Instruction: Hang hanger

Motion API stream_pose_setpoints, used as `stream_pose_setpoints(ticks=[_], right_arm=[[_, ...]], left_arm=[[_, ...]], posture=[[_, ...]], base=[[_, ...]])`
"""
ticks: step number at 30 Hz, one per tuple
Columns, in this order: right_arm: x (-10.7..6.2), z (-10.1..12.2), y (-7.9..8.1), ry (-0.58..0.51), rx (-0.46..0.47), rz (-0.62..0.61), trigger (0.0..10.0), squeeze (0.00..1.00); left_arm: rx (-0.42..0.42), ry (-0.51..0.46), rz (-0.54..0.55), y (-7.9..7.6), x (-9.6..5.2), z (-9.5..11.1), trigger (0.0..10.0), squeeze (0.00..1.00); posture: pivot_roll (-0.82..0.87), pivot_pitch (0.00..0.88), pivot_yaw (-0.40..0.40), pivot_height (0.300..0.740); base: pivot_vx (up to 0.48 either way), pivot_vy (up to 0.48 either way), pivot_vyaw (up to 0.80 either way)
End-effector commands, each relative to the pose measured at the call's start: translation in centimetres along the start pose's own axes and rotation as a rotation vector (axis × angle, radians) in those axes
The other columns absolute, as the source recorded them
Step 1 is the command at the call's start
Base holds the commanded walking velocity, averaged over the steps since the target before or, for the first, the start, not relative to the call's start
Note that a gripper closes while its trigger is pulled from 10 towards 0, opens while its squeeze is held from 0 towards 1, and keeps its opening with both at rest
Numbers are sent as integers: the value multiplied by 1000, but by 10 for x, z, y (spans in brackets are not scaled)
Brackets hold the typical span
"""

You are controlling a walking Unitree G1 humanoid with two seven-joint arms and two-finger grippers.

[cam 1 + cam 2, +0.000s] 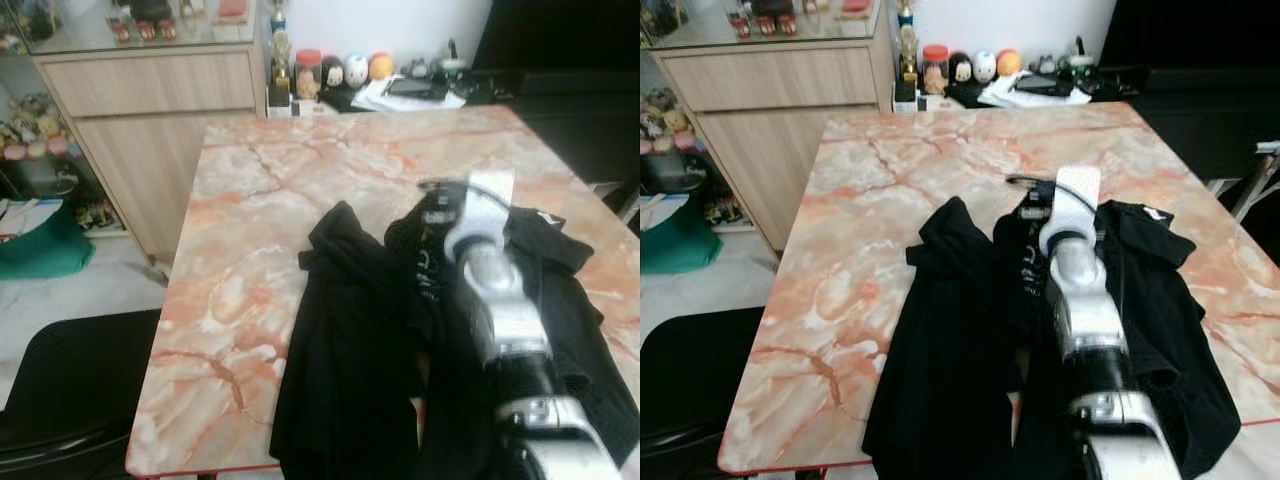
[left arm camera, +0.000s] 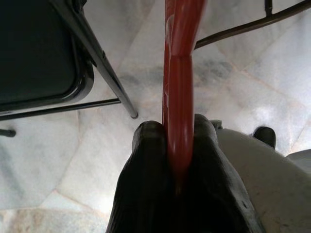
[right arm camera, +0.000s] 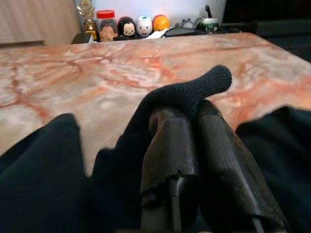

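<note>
A black garment (image 1: 340, 340) lies spread on the pink marble table (image 1: 260, 200), reaching to the near edge. My right arm stretches out over it. The right gripper (image 3: 189, 116) is shut on a raised fold of the garment's black fabric (image 3: 209, 82), near its far end at the middle of the table. In the left wrist view, my left gripper (image 2: 177, 128) is shut on a red hanger (image 2: 179, 73), held low over the pale tiled floor. The hanger's far end runs out of the picture.
Jars, round figurines (image 1: 330, 72) and papers crowd the table's far edge. A wooden cabinet (image 1: 150, 90) stands at the far left, with a green bag (image 1: 40, 245) on the floor. A black chair (image 1: 70, 380) is at near left; its legs (image 2: 97, 53) are beside the hanger.
</note>
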State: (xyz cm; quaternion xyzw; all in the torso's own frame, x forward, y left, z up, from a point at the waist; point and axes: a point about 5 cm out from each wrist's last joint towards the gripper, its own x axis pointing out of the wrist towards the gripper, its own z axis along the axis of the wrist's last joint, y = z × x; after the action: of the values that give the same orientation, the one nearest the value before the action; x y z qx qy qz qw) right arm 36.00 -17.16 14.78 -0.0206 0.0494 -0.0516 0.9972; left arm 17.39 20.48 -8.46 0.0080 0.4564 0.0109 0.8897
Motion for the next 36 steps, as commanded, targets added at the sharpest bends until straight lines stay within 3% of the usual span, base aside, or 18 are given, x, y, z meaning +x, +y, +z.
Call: stream_pose_setpoints(ticks=[1, 3, 4, 5, 6, 15, 25, 33, 34, 36], right_arm=[[-3, 3, -6, -5, 27, -19, 10000, 0], [-6, 2, -8, 0, 27, -24, 10000, 0], [-7, 5, -9, -14, 37, -31, 10000, 149], [-8, 6, -9, -24, 42, -33, 10000, 624], [-8, 9, -8, -34, 41, -27, 10000, 1000], [-18, 17, -5, -69, 18, -30, 10000, 1000], [-37, 1, -3, 4, 13, -21, 10000, 1000], [-48, 0, -2, -6, 23, -11, 10000, 1000], [-50, -1, -1, -8, 9, -9, 10000, 0], [-53, -5, 1, -12, -25, 9, 10000, 0]], left_arm=[[16, 26, -2, 1, -1, -6, 10000, 0], [16, 27, -2, 0, -1, -7, 10000, 0], [17, 29, -3, 0, -1, -7, 10000, 0], [18, 29, -3, 0, -1, -7, 10000, 0], [18, 29, -4, 0, -1, -7, 10000, 0], [20, 29, -9, -1, -1, -7, 10000, 0], [21, 33, -14, -3, -1, -7, 10000, 0], [19, 29, -10, -2, -1, -8, 10000, 0], [25, 31, -10, -2, -1, -8, 10000, 0], [36, 33, -12, -2, -1, -8, 10000, 0]], posture=[[-10, 0, 1, 740], [-10, 0, 1, 740], [-12, 0, -2, 740], [-14, 0, -1, 740], [-14, 0, -1, 740], [-11, 0, -4, 740], [-15, 0, -9, 740], [-20, 0, -8, 740], [-20, 0, -8, 740], [-23, 0, -11, 740]], base=[[0, 0, 0], [0, 0, 0], [0, 0, 0], [0, 0, 0], [0, 0, 0], [0, 0, 0], [0, 0, 0], [0, 0, 0], [0, 0, 0], [0, 0, 0]])
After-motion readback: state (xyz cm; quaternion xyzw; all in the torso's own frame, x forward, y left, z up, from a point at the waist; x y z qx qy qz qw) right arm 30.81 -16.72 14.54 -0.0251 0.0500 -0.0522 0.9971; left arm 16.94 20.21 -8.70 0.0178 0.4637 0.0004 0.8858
